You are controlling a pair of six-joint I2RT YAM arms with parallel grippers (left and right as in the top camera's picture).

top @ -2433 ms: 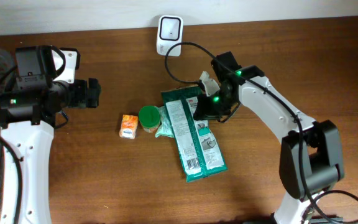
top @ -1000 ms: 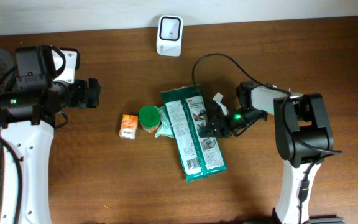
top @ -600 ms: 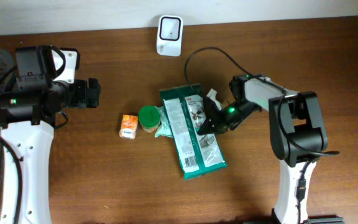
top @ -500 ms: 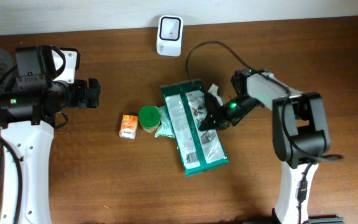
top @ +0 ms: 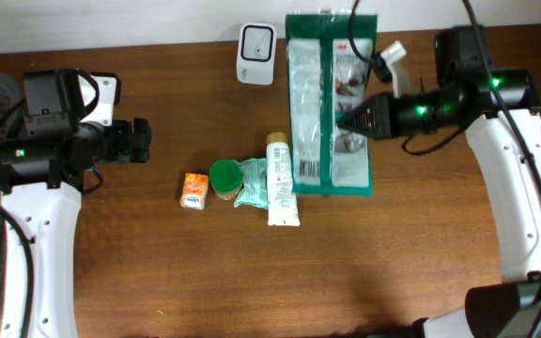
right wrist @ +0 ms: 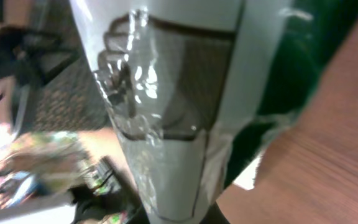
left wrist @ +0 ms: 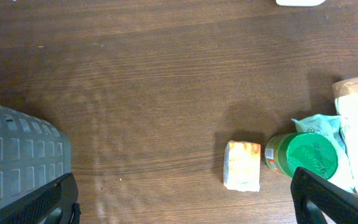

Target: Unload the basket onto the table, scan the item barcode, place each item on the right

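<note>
— Black right gripper point(top: 353, 120): state?
— Clamped tight on the front face of the green packet point(top: 322, 94), held aloft just beside the white scanner point(top: 256, 42). Left gripper point(top: 140, 141): spread wide, idle.
— Hazards?
— Thin pinch on slick, floppy film: may slip or sag; barcode point(top: 308, 169) may miss the scanner.

Green-and-white packet point(top: 316, 84), white scanner point(top: 256, 41), orange box point(top: 193, 191), green lid point(top: 224, 175), brown woodgrain table point(top: 158, 272)

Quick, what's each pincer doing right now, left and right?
Left pincer: open, holding nothing.
Right pincer: closed on the green package.
</note>
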